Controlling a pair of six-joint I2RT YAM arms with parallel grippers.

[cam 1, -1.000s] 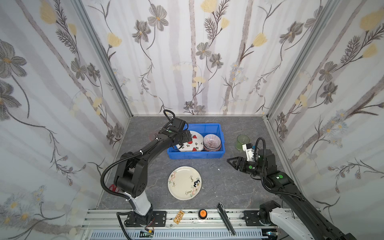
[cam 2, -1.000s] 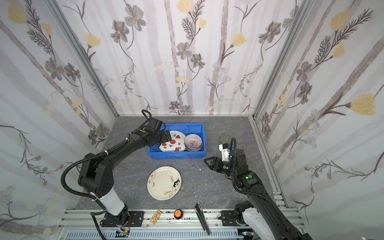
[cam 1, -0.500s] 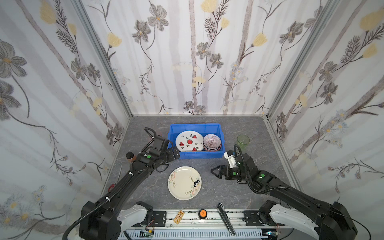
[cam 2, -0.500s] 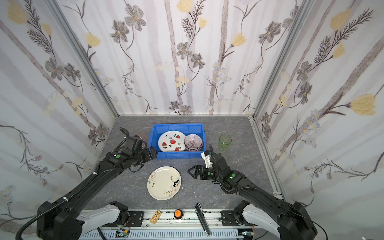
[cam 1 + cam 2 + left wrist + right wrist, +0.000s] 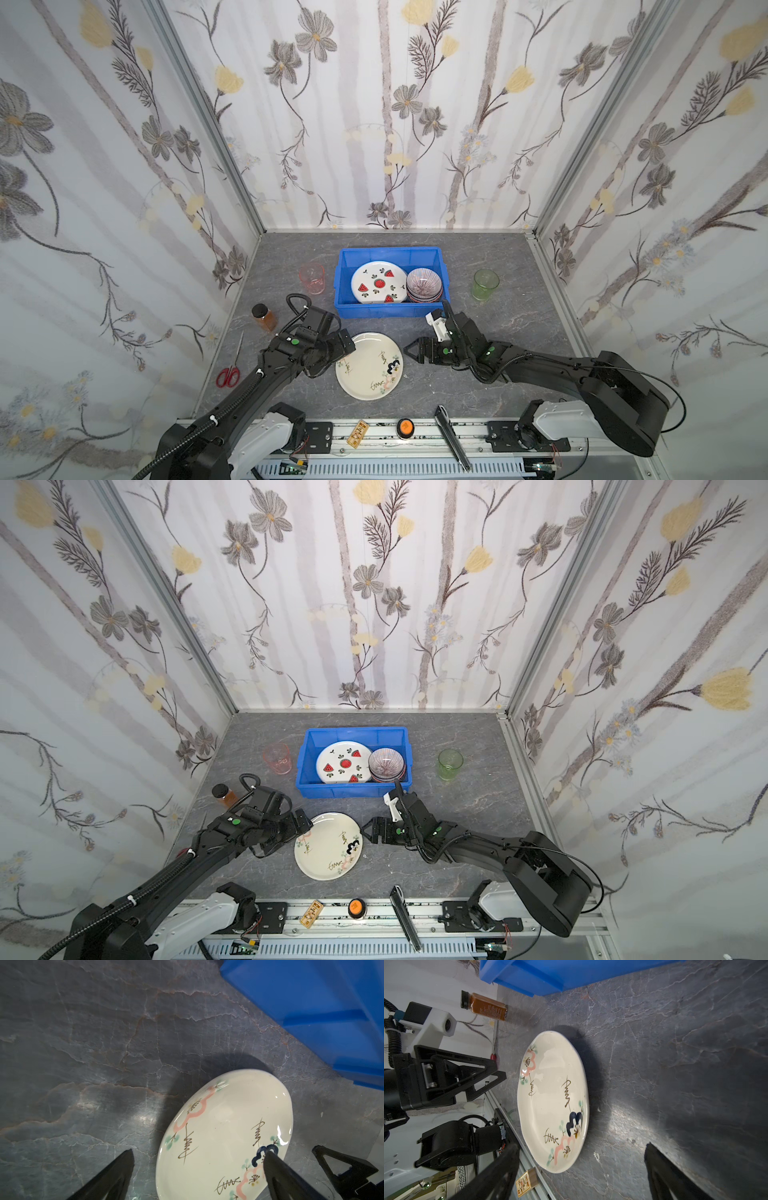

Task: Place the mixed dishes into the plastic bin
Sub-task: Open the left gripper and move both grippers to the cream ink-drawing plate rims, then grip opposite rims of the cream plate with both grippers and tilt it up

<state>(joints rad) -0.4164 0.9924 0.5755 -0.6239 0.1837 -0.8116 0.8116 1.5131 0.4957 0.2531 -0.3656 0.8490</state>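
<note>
Scissors (image 5: 227, 376), one pair, red loops, metal blades: far left of bin (image 5: 390, 311).
Jar (image 5: 264, 317), one, amber, black lid: left of bin.
Pink tumbler (image 5: 311, 279), first of two, clear glass: just left of bin.
Left gripper (image 5: 198, 1151), jaws spread wide astride cream plate's rim, gripping nothing.
Plates, two, round, glazed: watermelon plate (image 5: 378, 282) inside bin; cream plate (image 5: 370, 365), with drawings, flat before bin.
Bowls (image 5: 424, 284), one stack, striped, number unclear: inside bin.
Right gripper (image 5: 581, 1144), spread wide, empty, before bin.
Green tumbler (image 5: 485, 284): right of bin.

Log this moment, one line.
left gripper: open, over cream plate rim | right gripper: open, facing opposite rim | plate: outside blue bin
</note>
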